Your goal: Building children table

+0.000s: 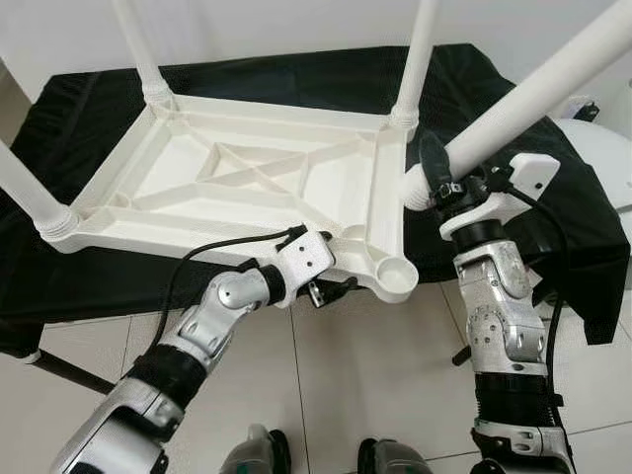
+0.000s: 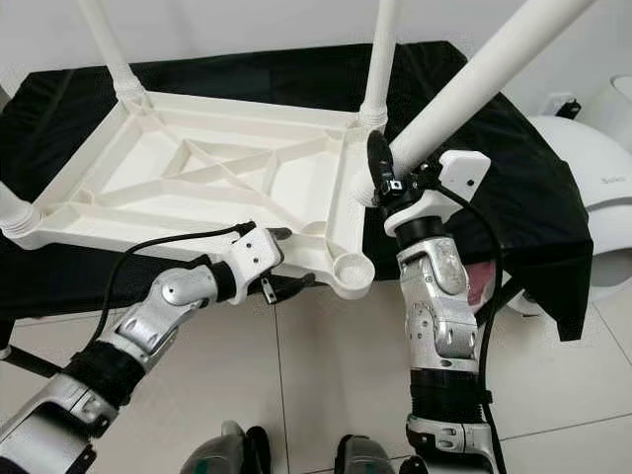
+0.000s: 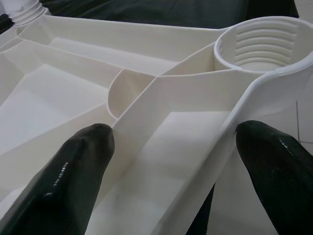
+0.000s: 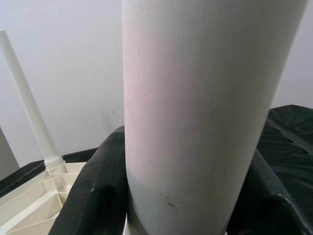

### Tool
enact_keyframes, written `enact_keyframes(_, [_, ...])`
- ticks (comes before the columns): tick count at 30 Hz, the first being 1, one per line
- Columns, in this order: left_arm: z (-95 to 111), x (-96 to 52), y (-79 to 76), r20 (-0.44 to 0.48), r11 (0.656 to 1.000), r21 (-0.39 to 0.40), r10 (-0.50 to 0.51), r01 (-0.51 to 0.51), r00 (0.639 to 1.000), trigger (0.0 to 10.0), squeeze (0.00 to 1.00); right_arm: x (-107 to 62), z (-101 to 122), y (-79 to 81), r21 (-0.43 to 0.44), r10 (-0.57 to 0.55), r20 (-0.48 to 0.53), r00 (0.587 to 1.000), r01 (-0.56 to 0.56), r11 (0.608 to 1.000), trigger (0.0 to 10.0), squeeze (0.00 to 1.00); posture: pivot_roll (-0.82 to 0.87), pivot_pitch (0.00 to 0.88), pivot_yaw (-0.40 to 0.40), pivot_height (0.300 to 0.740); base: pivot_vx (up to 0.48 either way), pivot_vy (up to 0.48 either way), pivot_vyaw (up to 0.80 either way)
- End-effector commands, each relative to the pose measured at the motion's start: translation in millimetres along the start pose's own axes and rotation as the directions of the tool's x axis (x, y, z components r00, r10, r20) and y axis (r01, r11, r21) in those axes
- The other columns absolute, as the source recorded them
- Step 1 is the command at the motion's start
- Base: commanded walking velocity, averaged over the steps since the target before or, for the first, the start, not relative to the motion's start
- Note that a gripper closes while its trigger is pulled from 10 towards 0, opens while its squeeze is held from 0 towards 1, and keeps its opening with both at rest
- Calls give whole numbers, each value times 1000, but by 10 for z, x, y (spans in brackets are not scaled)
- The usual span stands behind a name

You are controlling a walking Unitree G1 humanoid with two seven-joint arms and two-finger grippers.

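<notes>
A white plastic table top [image 1: 247, 173] lies upside down on a black-covered surface. Legs stand in its far left [image 1: 138, 44], far right [image 1: 420, 49] and near left [image 1: 25, 193] corners. The near right socket [image 1: 398, 274] [image 3: 259, 44] is empty, and its threads show inside. My left gripper [image 1: 331, 276] [image 3: 178, 142] is clamped on the table top's near rim just beside that socket, one finger [image 3: 78, 166] on each side of the wall. My right gripper [image 1: 439, 173] [image 4: 181, 186] is shut on a loose white leg [image 1: 533, 94] [image 4: 195, 98]. The leg is tilted, and its lower end is in the air, clear of the table top's right edge above the socket.
The black cloth [image 1: 99, 109] drapes over the support's front and right side. A white rounded appliance [image 2: 592, 188] stands at the right. Tiled floor [image 1: 365, 375] lies in front, with my feet [image 1: 257, 454] at the bottom edge. A dark bar [image 1: 69, 370] slants at lower left.
</notes>
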State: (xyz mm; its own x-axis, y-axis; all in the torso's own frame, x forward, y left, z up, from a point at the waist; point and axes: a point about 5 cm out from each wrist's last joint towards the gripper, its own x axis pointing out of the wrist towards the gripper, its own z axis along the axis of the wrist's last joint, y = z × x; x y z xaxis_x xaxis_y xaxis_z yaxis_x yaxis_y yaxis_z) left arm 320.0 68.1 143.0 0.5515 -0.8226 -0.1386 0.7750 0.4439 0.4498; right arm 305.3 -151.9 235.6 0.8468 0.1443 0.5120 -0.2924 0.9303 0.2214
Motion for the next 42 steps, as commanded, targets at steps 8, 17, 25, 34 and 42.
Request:
enact_keyframes(8, [-175, -124, 116, -118, 993, -14, -117, 116, 986, 10000, 0, -11, 54, 3, 2, -6, 19, 1000, 6, 1000, 10000, 0, -163, 155, 85, 740, 0, 0, 0])
enact_keyframes(17, [-195, -255, 121, -142, 967, -38, -255, 252, 957, 10000, 0, -19, 51, 3, 3, -14, 20, 1000, 14, 1000, 10000, 0, -159, 154, 93, 740, 0, 0, 0])
enact_keyframes(25, [-188, -306, 220, -149, 956, -43, -294, 291, 944, 4549, 0, -18, 41, 6, 6, -19, 20, 1000, 19, 1000, 10000, 0, -155, 155, 95, 740, 0, 0, 0])
enact_keyframes(34, [-150, -306, 267, -130, 949, -74, -314, 307, 940, 0, 0, -22, 45, 7, 5, -26, 24, 999, 26, 1000, 10000, 0, -157, 157, 99, 740, 0, 0, 0])
enact_keyframes(42, [-157, -311, 268, -135, 946, -73, -323, 315, 937, 0, 0, -28, 49, 10, 6, -28, 24, 999, 28, 1000, 10000, 0, -158, 157, 99, 740, 0, 0, 0])
